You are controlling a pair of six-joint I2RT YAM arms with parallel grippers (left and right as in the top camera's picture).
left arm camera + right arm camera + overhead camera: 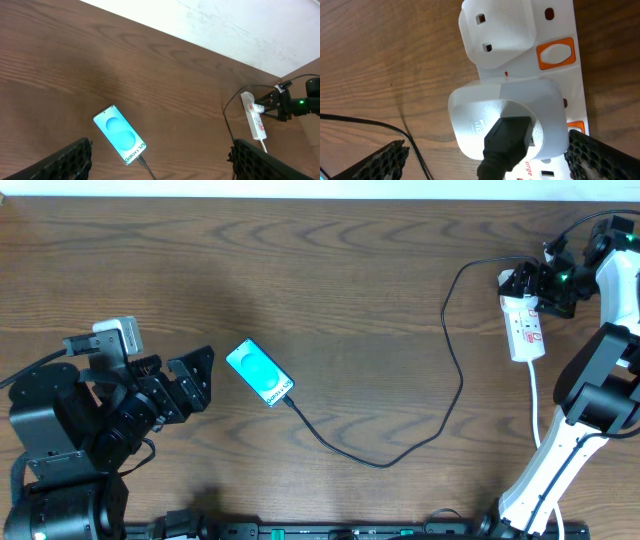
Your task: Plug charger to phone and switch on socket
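The phone [259, 372] lies screen up on the wooden table, turquoise with "Galaxy S25" on it [120, 134]. The charger [385, 466] has its small plug tip [141, 161] in the phone's lower end. Its thin black cable loops right and up to the socket [525, 325]. There its black plug [507, 137] sits in a white adapter [485, 107] on the strip [560, 20]. My left gripper [203, 378] is open, left of the phone and clear of it [161, 145]. My right gripper [528, 288] hangs open over the socket's far end, its fingers either side of the adapter [485, 145].
A second white plug [497, 32] sits in the strip beyond the adapter, beside an orange switch [555, 54]. Another orange switch [576, 127] shows by my right finger. The strip's white lead [537, 405] runs toward the front past the right arm's base [560, 450].
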